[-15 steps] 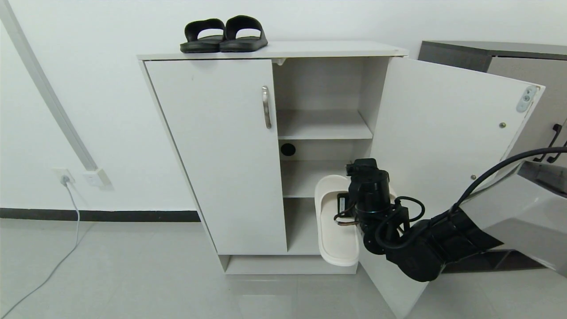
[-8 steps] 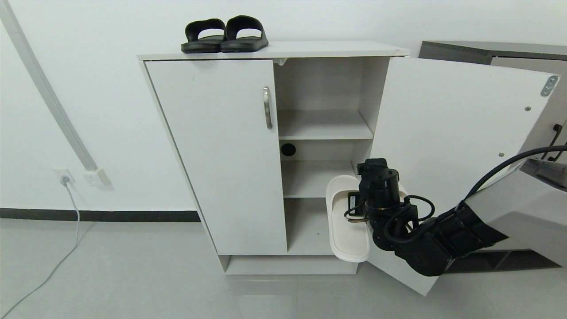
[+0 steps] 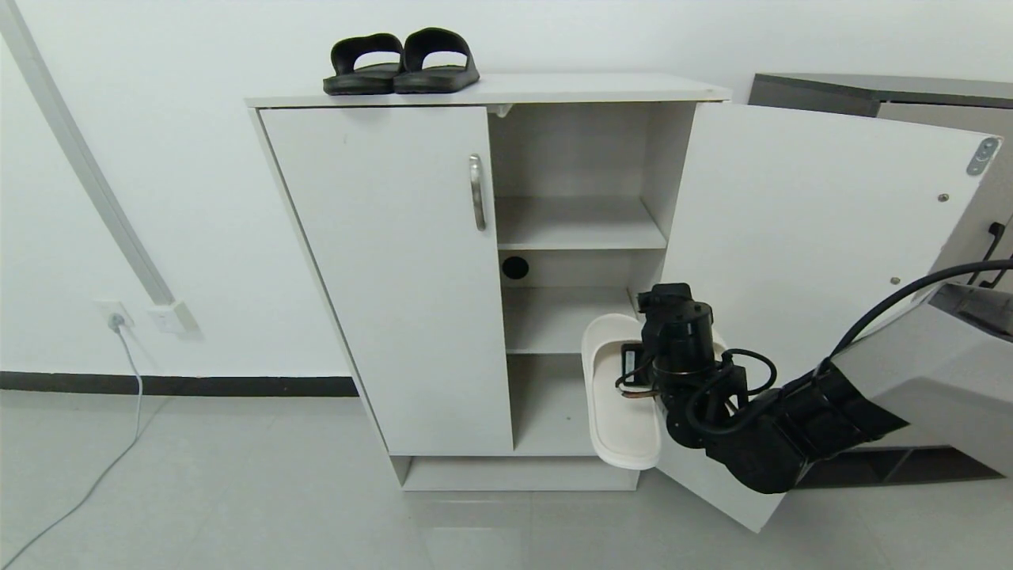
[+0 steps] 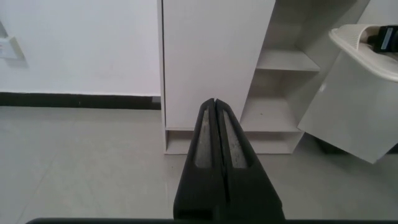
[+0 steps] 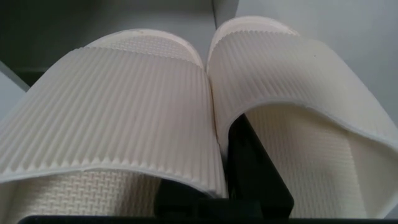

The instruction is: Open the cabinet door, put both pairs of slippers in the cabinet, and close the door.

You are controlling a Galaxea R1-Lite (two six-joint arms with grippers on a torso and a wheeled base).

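A white cabinet (image 3: 554,89) stands against the wall, its left door (image 3: 388,277) closed and its right door (image 3: 799,237) swung wide open. A pair of black slippers (image 3: 400,65) rests on the cabinet top at the left. My right gripper (image 3: 643,370) is shut on a pair of cream slippers (image 3: 621,404), held side by side in front of the lower shelves (image 3: 554,321). Up close, the adjoining inner sides of both ribbed straps (image 5: 124,106) are pinched in the right gripper (image 5: 245,180). My left gripper (image 4: 214,109) is shut and empty, low over the floor, facing the cabinet (image 4: 211,56).
Three shelves inside the open half are bare. A grey cabinet (image 3: 870,95) stands to the right, behind the open door. A wall socket with a cable (image 3: 119,324) is at the left, and pale tiled floor (image 3: 198,491) stretches in front.
A second ago the right arm shifted to the right with the cream slippers and the right door swung wider open. Over the last half second nothing has visibly moved.
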